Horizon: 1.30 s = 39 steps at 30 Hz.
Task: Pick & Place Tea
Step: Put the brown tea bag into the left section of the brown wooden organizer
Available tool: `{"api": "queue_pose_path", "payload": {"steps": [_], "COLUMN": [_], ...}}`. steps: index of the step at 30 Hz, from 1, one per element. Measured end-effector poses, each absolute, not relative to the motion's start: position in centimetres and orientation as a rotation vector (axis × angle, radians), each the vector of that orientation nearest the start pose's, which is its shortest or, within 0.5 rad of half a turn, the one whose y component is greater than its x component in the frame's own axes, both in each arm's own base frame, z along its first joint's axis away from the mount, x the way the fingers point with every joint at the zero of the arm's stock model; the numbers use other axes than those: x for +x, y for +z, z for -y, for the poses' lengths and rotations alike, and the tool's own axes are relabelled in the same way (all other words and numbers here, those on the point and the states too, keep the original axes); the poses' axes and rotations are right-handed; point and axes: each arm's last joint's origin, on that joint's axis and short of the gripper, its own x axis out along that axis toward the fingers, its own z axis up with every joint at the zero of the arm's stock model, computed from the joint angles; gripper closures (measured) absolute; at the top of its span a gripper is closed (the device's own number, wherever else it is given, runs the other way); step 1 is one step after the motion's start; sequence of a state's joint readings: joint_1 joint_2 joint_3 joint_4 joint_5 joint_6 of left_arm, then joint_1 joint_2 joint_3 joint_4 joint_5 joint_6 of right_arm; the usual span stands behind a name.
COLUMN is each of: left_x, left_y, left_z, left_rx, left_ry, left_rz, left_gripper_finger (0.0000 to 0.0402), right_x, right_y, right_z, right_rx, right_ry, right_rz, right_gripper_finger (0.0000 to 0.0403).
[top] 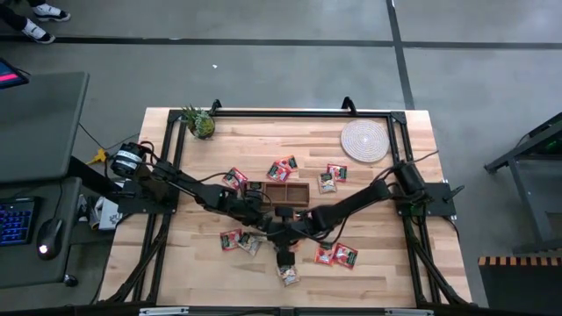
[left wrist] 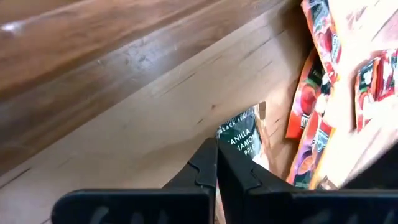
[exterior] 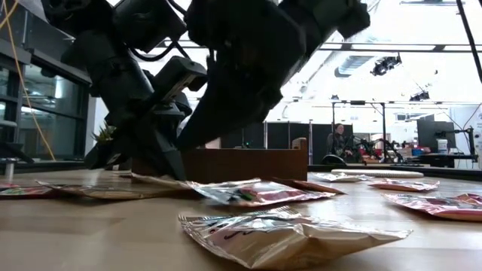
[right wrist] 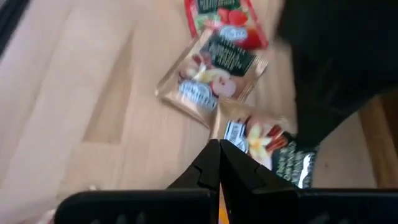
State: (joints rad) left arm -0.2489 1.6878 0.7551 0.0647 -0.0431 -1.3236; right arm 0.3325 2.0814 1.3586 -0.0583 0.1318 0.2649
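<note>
Just in front of the box [top: 286, 192], both arms crowd low over the counter [top: 386, 263]. Left pincer [left wrist: 217, 163] has its fingers pressed together on a sachet's [left wrist: 244, 138] edge, pinching thin foil to lift it. Right pincer [right wrist: 219, 163] is likewise closed, but empty. Remaining tea [top: 336, 255] lies scattered around the box, one sachet visibly inside.

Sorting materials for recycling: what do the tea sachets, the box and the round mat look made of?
Tea sachets: glossy crinkled foil or plastic film, probably. Wooden box: dark brown wood, grain unclear. Round mat: pale woven fibre, ringed texture.
</note>
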Motion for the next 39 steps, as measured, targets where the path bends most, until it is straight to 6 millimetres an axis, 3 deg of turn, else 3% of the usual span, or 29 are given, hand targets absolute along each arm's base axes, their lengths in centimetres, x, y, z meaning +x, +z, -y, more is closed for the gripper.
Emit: {"api": "queue_pose_path", "payload": {"steps": [9, 15, 22, 25, 32, 39], "left_x": [29.4, 28.4, 26.6, 25.5, 23.2, 22.7], "left_y": [15.5, 17.0, 21.3, 22.9, 24.9, 25.0], "left_z": [7.2, 7.3, 7.2, 7.4, 7.2, 6.9], "left_rx": [-1.052, -0.942, -0.757, -0.653, -0.385, -0.192], "left_ry": [0.368, 0.36, 0.363, 0.369, 0.441, 0.434], "left_rz": [-0.755, -0.741, -0.538, -0.465, -0.408, -0.453], "left_gripper_finger": [0.0401, 0.0401, 0.0401, 0.0401, 0.0401, 0.0401], "right_x": [40.3, 38.2, 34.3, 31.9, 25.5, 22.2], "right_y": [19.8, 25.1, 31.1, 31.7, 29.7, 28.4], "right_z": [-13.4, -12.9, -11.9, -10.9, -8.2, -7.0], "right_rx": [0.094, 0.138, 0.15, 0.176, 0.347, 0.436], "right_ry": [0.1, 0.185, 0.191, 0.152, 0.029, 0.008], "right_rz": [-0.746, -0.682, -0.524, -0.404, -0.167, -0.096], "right_gripper_finger": [0.0402, 0.0402, 0.0402, 0.0402, 0.0402, 0.0402]}}
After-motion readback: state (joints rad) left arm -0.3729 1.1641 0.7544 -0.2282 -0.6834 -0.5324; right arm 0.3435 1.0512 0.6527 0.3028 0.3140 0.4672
